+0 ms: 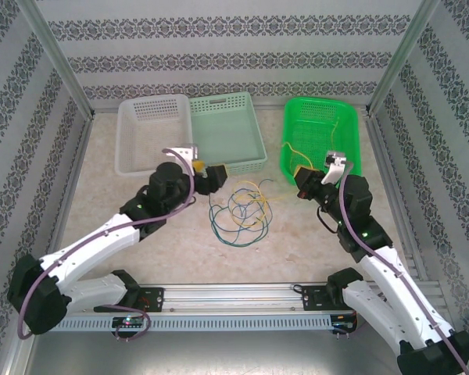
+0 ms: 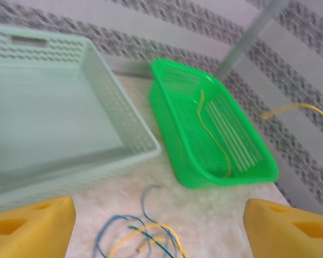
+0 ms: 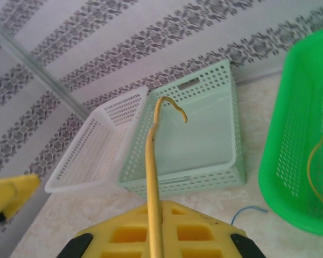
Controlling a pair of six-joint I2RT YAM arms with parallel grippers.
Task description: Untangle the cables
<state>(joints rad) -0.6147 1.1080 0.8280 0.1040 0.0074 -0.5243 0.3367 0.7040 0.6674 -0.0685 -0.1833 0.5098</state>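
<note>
Over on the left, the left gripper [image 1: 211, 173] hangs by the pale basket [image 1: 250, 160], jaws wide apart, holding nothing. Blue, green and yellow cables [image 1: 238, 209] lie in a loose heap on the table [image 1: 285, 238]. The right gripper [image 1: 302, 178] pinches a yellow cable [image 3: 152, 177] beside the green basket [image 1: 352, 125]; a yellow strand [image 2: 207, 129] lies inside it.

Tangled cables [image 1: 238, 209]: yellow, green, blue loops on table [image 1: 313, 254] (one yellow strand [image 2: 207, 130] in green basket [image 1: 286, 133]).

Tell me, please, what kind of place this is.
Probably a robot test cell, not a home: patterned panel walls on metal posts enclose a table, and two arms are bolted to a rail at its edge.
</note>
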